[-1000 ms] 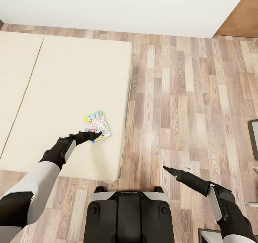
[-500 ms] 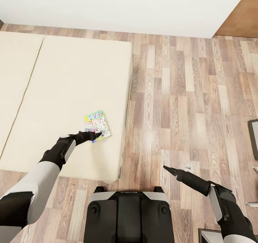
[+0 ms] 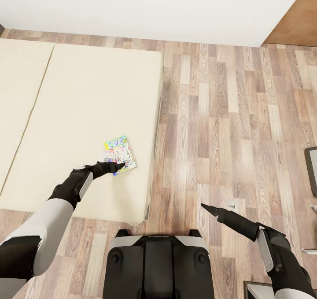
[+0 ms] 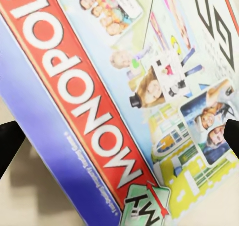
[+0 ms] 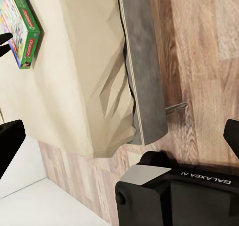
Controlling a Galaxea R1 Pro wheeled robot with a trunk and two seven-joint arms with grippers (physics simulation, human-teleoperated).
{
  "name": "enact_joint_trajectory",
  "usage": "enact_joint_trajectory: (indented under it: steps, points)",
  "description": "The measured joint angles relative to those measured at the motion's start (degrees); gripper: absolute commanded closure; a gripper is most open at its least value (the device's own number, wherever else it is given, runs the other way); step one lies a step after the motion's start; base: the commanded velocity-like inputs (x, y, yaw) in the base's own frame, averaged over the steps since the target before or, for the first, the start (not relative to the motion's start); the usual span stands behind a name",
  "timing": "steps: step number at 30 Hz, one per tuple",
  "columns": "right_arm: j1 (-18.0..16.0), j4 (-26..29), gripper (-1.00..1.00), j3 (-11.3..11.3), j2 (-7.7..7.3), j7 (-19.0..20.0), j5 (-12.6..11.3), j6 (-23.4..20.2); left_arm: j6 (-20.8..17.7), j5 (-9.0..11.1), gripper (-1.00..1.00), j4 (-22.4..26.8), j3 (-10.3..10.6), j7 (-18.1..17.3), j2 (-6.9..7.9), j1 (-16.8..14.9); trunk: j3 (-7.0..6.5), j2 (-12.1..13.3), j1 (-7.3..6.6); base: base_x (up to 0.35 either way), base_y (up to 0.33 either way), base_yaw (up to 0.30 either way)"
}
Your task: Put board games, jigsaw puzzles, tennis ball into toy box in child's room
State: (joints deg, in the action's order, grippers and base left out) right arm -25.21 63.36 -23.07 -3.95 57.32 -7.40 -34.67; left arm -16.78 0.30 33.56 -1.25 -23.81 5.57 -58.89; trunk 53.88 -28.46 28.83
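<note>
Nothing has moved since a second ago: on the beige bed (image 3: 88,114), the left gripper (image 3: 115,167), fingers spread, sits at the board game (image 3: 119,153) toward 5 o'clock; right gripper (image 3: 204,207) open above plank floor (image 3: 229,114).

Head camera looks steeply down from above the robot's black base (image 3: 158,263), facing 12 o'clock over the beige mattress (image 3: 79,114). Left wrist camera sits very close over the red-banded Monopoly game box (image 4: 114,106). Right wrist camera views the same mattress (image 5: 74,86) and box (image 5: 22,29) from farther off.
</note>
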Motion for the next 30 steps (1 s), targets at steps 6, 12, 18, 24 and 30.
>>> enact_joint_trajectory:
  steps: [6, 12, 18, 24, 30]
  points:
    - [0.0, 0.0, -1.00, 0.0, 0.00, 0.0, 0.0, 0.0, 0.0, 0.0, -1.00, -0.1, 0.0, -2.3, 0.00, 0.0, 0.00, 0.0, 0.00, 0.000, 0.000, 0.000]
    - [0.0, 0.0, -1.00, 0.0, 0.00, 0.0, 0.0, 0.0, -0.1, 0.0, -1.00, -0.2, 0.0, -3.5, -0.02, 0.0, 0.00, 0.0, 0.00, 0.000, 0.000, 0.000]
    - [0.0, 0.0, -1.00, 0.0, 0.00, 0.0, 0.0, 0.0, -0.1, 0.0, -1.00, -0.2, 0.0, -3.6, -0.23, 0.0, 0.00, 0.0, 0.00, 0.000, 0.000, 0.000]
    - [0.0, 0.0, -1.00, 0.0, 0.00, 0.0, 0.0, 0.0, -0.1, 0.0, -1.00, -0.2, 0.0, -3.7, -0.40, 0.0, 0.00, 0.0, 0.00, 0.000, 0.000, 0.000]
    - [0.0, 0.0, -1.00, 0.0, 0.00, 0.0, 0.0, 0.0, -0.8, 0.0, -1.00, -0.1, -0.1, -3.7, -1.22, 0.0, 0.00, 0.0, 0.00, 0.000, 0.000, 0.000]
